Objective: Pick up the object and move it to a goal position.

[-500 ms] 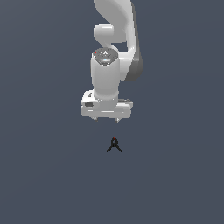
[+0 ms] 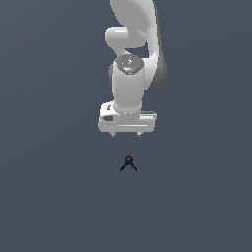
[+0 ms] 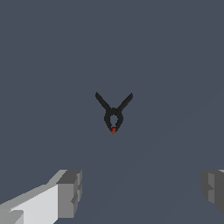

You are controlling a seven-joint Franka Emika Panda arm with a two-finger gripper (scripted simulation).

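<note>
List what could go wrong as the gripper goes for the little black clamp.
1. The clamp is far smaller than the open gripper, and in the wrist view it lies off the line between the fingers, so closing there would probably miss it.
2. Its splayed legs give thin, angled surfaces; a pinch could flip or squirt it away.

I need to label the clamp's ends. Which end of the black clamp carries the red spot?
The closed tip of the clamp, where its two arms join, carries the red spot. The other end is two splayed black legs with no red.
</note>
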